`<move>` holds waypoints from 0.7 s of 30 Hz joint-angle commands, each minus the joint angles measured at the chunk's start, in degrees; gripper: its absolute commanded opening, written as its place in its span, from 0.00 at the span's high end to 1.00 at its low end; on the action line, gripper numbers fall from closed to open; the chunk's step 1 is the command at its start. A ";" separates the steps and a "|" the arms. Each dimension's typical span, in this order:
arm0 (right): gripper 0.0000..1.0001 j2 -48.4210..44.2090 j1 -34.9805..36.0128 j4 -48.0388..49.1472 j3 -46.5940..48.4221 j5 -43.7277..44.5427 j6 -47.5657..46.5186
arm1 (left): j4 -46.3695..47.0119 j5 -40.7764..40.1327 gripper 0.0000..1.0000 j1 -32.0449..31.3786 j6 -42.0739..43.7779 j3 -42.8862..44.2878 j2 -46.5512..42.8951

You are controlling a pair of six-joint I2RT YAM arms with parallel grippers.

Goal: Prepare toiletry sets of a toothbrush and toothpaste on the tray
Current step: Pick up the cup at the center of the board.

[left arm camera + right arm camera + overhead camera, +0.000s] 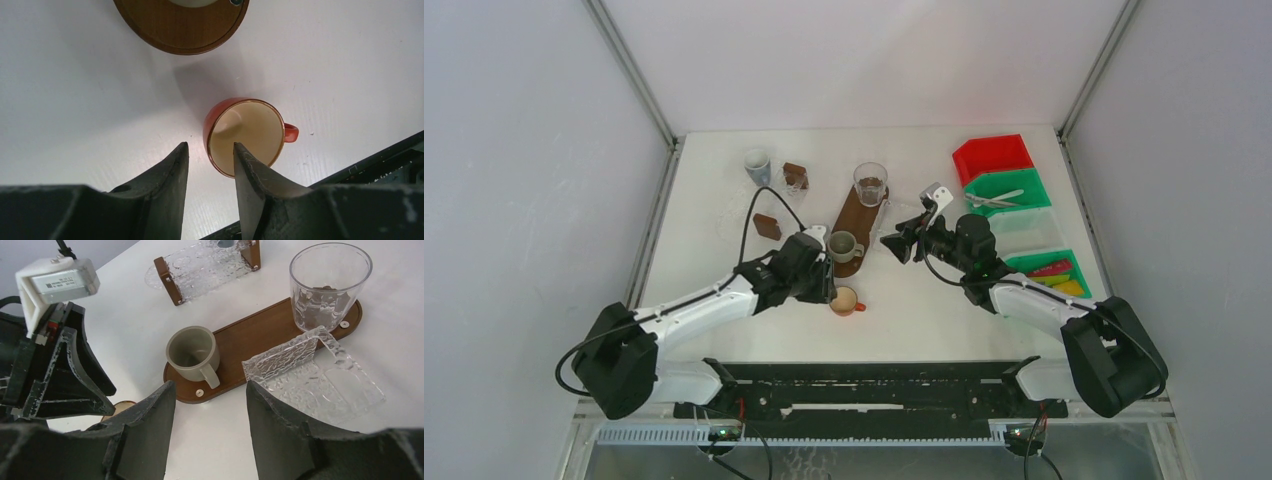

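Orange-red cup (245,132) is what the left gripper (210,146) is busy with right now. Its jaws are parted and straddle the near wall of the cup, one finger over the inside and one outside. I can see bare table between the outer finger and the cup, so I'd call it not clamped. The right gripper (210,385) hangs over the table just beside the wooden tray (250,340), jaws apart, nothing in them. As for the actual job, I'd say it's basically at zero. The toothpaste (1051,268), a pink-red tube with a yellowish-green one next to it, sits in the near green bin (1020,262) at the right edge, well apart from both grippers. The pale long things (996,199) in the other green bin (1007,180) are probably the toothbrushes, but they're too small to be sure. The wooden tray only carries a grey mug (192,355) and a glass (327,285) with something brown in it, and there's a clear textured tray (325,380) right beside it with nothing I can make out on it. I can't tell which tray is meant. Either way, no brush or tube is on one yet, so every set is left to do.
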 commanded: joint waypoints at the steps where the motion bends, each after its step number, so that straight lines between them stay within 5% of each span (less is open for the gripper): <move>1: 0.38 -0.29 -0.33 3.09 0.05 -1.06 1.06 | 2.65 2.30 0.57 -0.44 0.37 1.80 1.90; 11: 0.38 0.02 -0.36 3.29 0.05 -1.71 1.06 | 3.03 2.81 0.72 -0.47 0.89 2.70 6.33; 16: 0.38 0.01 -0.38 3.26 0.05 -1.98 0.97 | 2.65 2.77 0.99 -0.46 1.22 3.17 6.68; 21: 0.38 0.10 -0.44 3.38 0.05 -2.15 1.06 | -2.97 -1.43 1.00 -0.44 3.60 4.82 1.37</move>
